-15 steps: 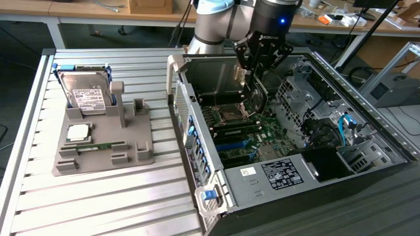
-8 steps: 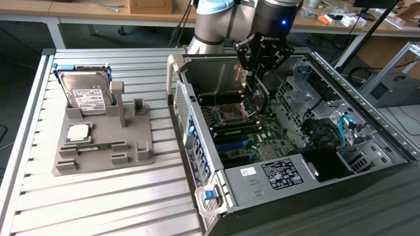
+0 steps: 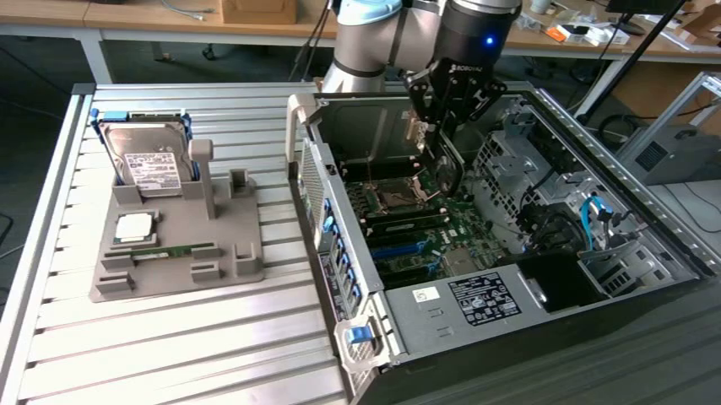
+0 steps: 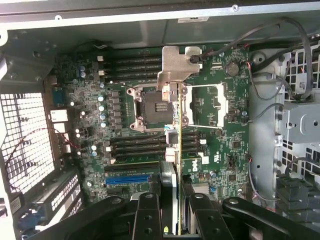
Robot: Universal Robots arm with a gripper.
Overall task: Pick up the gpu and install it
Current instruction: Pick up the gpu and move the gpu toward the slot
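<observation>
The gpu [image 3: 440, 164] hangs inside the open computer case [image 3: 338, 253], above the motherboard [image 3: 423, 228] near the CPU socket. My gripper [image 3: 441, 114] is shut on its upper edge. In the wrist view the gpu [image 4: 172, 139] runs edge-on as a thin strip between my black fingers [image 4: 148, 215]. Its silver metal bracket [image 4: 176, 67] is at the far end, over the socket area. The card is apart from the board, in no slot. A blue expansion slot [image 4: 127, 178] lies on the board beside the card's line.
A grey fixture [image 3: 169, 245] on the slatted table at the exterior view's left holds a hard drive [image 3: 152, 164], a CPU chip [image 3: 135, 225] and a RAM stick [image 3: 169, 251]. Drive cages and cables [image 3: 563, 219] crowd the case's other side.
</observation>
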